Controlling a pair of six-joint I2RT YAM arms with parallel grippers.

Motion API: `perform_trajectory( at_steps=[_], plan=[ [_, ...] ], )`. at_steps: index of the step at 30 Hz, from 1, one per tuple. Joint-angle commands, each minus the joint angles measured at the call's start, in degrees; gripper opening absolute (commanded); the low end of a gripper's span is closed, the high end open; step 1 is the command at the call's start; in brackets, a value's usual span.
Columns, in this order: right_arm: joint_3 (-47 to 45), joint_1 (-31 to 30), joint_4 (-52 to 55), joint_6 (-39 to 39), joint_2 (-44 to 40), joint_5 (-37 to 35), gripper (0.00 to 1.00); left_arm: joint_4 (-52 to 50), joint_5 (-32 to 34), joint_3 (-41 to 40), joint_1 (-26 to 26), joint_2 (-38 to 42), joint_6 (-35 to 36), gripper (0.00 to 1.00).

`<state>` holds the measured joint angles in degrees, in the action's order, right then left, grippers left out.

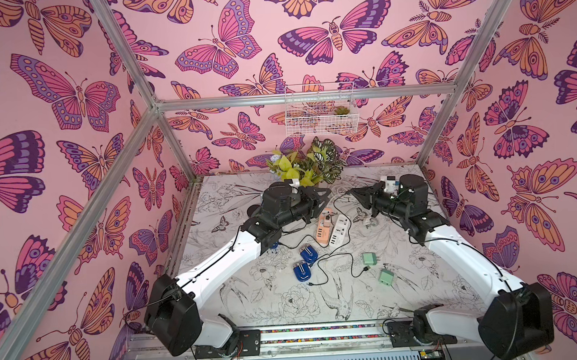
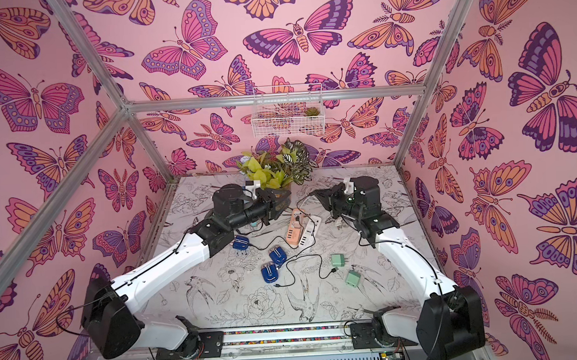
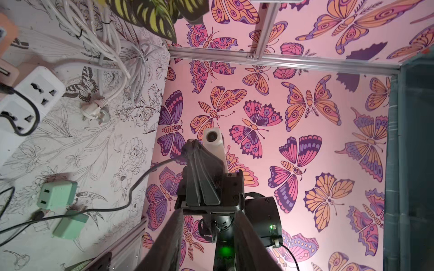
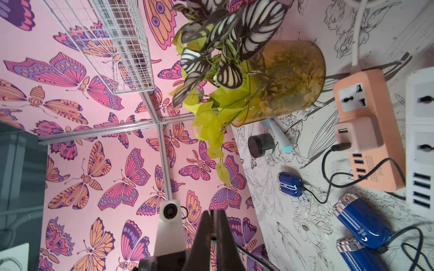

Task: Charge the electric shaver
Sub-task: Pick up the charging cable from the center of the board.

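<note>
One blue shaver [image 2: 241, 243], cabled into the adapter [image 4: 357, 131] on the pink power strip [image 1: 323, 234], lies behind and below my left gripper [image 1: 326, 195], whose jaws stand apart with nothing in them. A second shaver [image 2: 277, 256] and third shaver [image 2: 269, 272] lie below the gap between both jaws; facing across it, my right gripper [image 4: 212, 213] is clenched on a black cable [image 3: 146, 171].

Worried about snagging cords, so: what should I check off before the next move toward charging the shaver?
1. Left tool open, empty: ok.
2. Right tool shut on black cable: ok.
3. Pink adapter seated in pink power strip: ok.
4. USB plug in that adapter: ok.
5. Lone blue shaver has its cord attached: ok.
6. That strip live: cannot tell.
</note>
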<state>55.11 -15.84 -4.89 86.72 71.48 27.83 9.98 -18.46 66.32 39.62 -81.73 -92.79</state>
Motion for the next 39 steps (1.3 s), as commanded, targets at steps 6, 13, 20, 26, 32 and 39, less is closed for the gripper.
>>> perform_trajectory(
  at_steps=[6, 13, 20, 26, 32, 39],
  plan=[
    [3.5, -4.9, 4.7, 6.0, 0.0, -7.1, 0.0, -1.3, 3.1, 6.1, 2.5, -7.6, -10.8, 0.42],
    [2.5, -5.5, 4.9, 7.0, -1.5, -6.6, 0.0, -1.4, 1.9, 6.9, 2.0, -9.9, -9.9, 0.4],
    [1.4, -5.6, 3.3, 8.4, -1.6, -5.2, 0.0, 1.2, -0.6, 8.2, 1.6, -12.4, -7.3, 0.27],
    [2.0, -5.6, 2.9, 8.9, -1.1, -4.0, 0.0, 1.6, -0.2, 6.9, 1.1, -12.0, -5.8, 0.24],
    [2.3, -5.6, 3.4, 9.2, -0.6, -2.5, 0.0, 3.4, -0.2, 6.7, 1.0, -12.6, -5.4, 0.2],
    [1.9, -5.6, 3.5, 9.1, 0.1, -2.0, 0.0, 6.4, -0.9, 6.1, 1.0, -13.2, -6.2, 0.13]
  ],
)
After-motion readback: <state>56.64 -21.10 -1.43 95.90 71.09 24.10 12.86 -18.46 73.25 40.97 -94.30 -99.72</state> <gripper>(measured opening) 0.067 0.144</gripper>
